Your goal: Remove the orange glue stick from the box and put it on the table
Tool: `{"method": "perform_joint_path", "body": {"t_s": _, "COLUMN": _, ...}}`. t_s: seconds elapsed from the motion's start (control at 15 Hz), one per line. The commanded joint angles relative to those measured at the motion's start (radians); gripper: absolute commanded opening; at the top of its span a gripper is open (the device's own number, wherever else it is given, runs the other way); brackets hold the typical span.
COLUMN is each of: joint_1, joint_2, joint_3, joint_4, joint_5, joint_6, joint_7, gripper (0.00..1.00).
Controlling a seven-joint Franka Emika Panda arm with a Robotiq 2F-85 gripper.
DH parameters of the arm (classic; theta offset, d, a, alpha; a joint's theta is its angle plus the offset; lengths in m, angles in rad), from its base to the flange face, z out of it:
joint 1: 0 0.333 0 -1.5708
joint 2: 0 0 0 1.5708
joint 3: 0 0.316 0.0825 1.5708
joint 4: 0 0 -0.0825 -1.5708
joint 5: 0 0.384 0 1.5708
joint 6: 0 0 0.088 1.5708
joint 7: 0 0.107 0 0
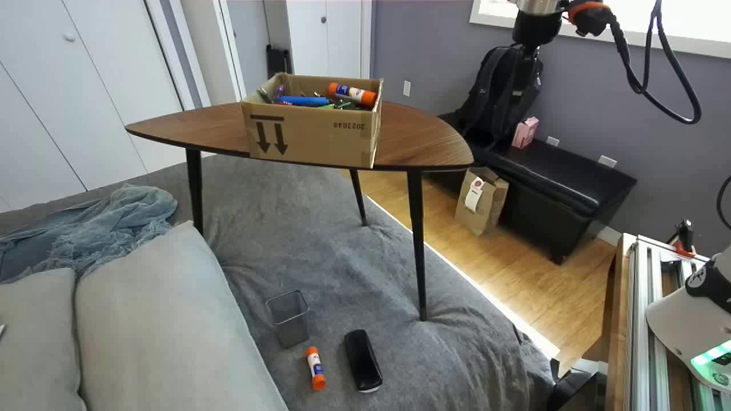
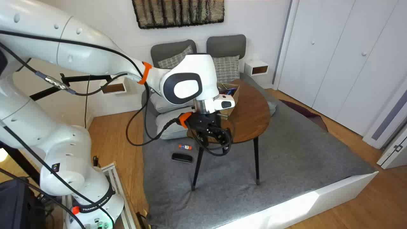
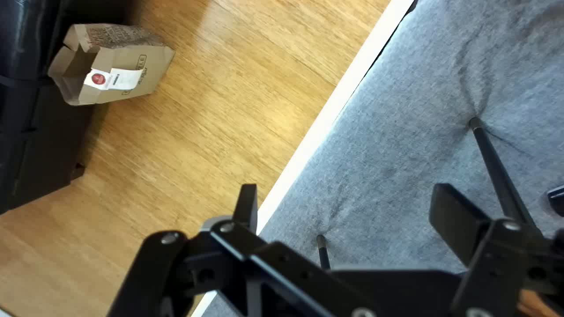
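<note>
Claw (image 3: 346, 207) spread wide and pinching nothing: the step in hand looks to be the reach, since the orange glue stick (image 1: 353, 94) lies among odds and ends (image 1: 304, 101) inside the cardboard box (image 1: 311, 136), which stands on the wooden table (image 1: 425, 140), apart from the claw. The next move probably calls for swinging over the box, lining up across the stick and descending gently, ignoring the similar stick (image 1: 316, 368) on the bed (image 1: 480, 365) below.
</note>
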Motion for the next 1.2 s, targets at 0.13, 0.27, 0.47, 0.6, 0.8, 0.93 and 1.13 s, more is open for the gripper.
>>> {"method": "perform_joint_path", "body": {"t_s": 0.13, "joint_1": 0.002, "joint_2": 0.000, "joint_3": -0.001, "joint_4": 0.001, "joint_5": 0.000, "joint_6": -0.002, "joint_7": 0.000, "gripper": 1.00}}
{"method": "perform_joint_path", "body": {"t_s": 0.27, "joint_1": 0.002, "joint_2": 0.000, "joint_3": -0.001, "joint_4": 0.001, "joint_5": 0.000, "joint_6": -0.002, "joint_7": 0.000, "gripper": 1.00}}
{"method": "perform_joint_path", "body": {"t_s": 0.47, "joint_1": 0.002, "joint_2": 0.000, "joint_3": -0.001, "joint_4": 0.001, "joint_5": 0.000, "joint_6": -0.002, "joint_7": 0.000, "gripper": 1.00}}
{"method": "perform_joint_path", "body": {"t_s": 0.6, "joint_1": 0.005, "joint_2": 0.014, "joint_3": -0.004, "joint_4": 0.034, "joint_5": 0.025, "joint_6": -0.028, "joint_7": 0.000, "gripper": 1.00}}
{"method": "perform_joint_path", "body": {"t_s": 0.8, "joint_1": 0.035, "joint_2": 0.024, "joint_3": 0.025, "joint_4": 0.105, "joint_5": 0.019, "joint_6": -0.037, "joint_7": -0.022, "gripper": 1.00}}
{"method": "perform_joint_path", "body": {"t_s": 0.93, "joint_1": 0.065, "joint_2": 0.031, "joint_3": 0.043, "joint_4": 0.160, "joint_5": 0.048, "joint_6": -0.035, "joint_7": -0.015, "gripper": 1.00}}
{"method": "perform_joint_path", "body": {"t_s": 1.13, "joint_1": 0.123, "joint_2": 0.048, "joint_3": 0.066, "joint_4": 0.222, "joint_5": 0.101, "joint_6": 0.033, "joint_7": -0.027, "gripper": 1.00}}
